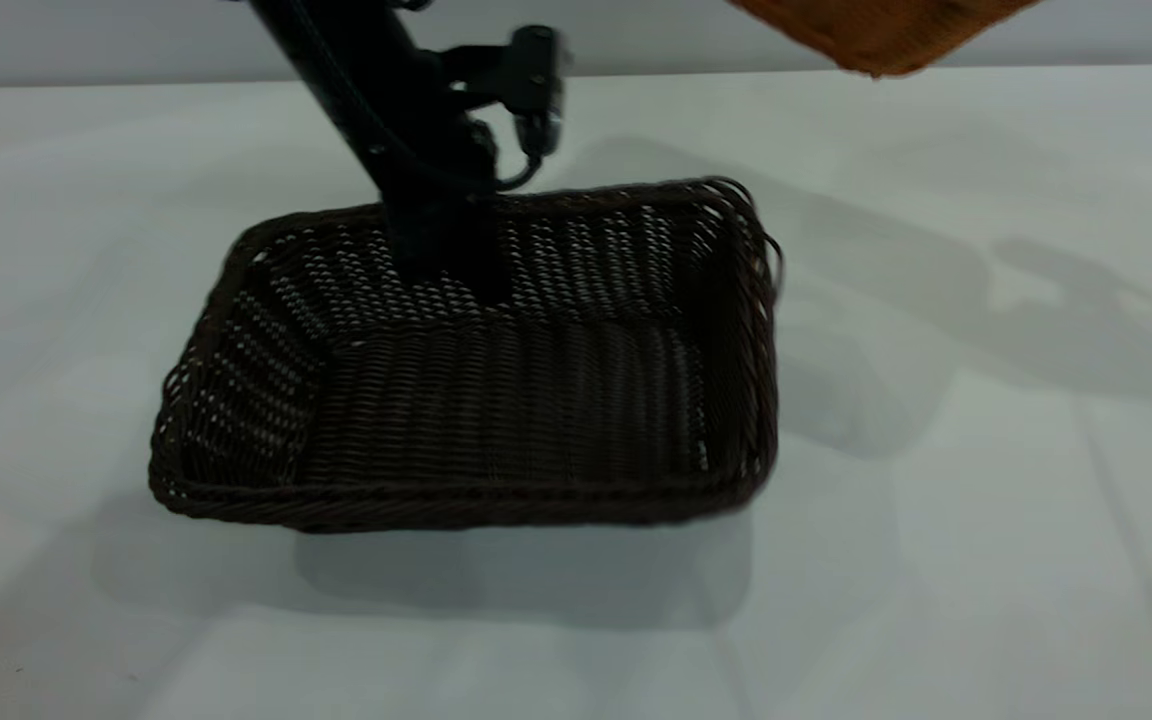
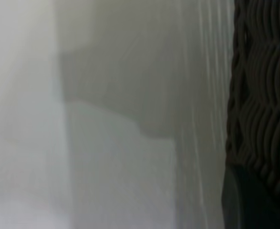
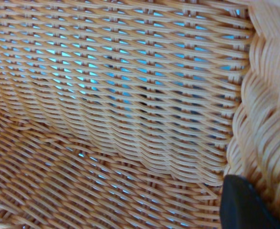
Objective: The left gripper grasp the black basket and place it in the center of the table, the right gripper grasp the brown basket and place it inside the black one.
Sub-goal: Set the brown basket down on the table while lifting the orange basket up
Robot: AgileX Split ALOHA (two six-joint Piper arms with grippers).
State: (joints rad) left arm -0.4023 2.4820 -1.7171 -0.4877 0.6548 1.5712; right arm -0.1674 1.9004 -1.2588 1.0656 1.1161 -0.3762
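White surface (image 1: 986,520) carries black basket (image 1: 496,420), centre. Left gripper (image 1: 446,270) at its 12 o'clock wall, fingers clamping it. Brown basket (image 1: 881,35) aloft, 1 o'clock; right gripper fingers (image 3: 244,205) on rim, clamping it.

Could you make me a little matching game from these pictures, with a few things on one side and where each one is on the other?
Things:
1. black basket
2. brown basket
3. left hand
4. table

Places:
A. up in the air at the far right
B. under everything, wide and pale
C. on the table, near the middle
D. at the black basket's far wall

Pairs: 1-C, 2-A, 3-D, 4-B
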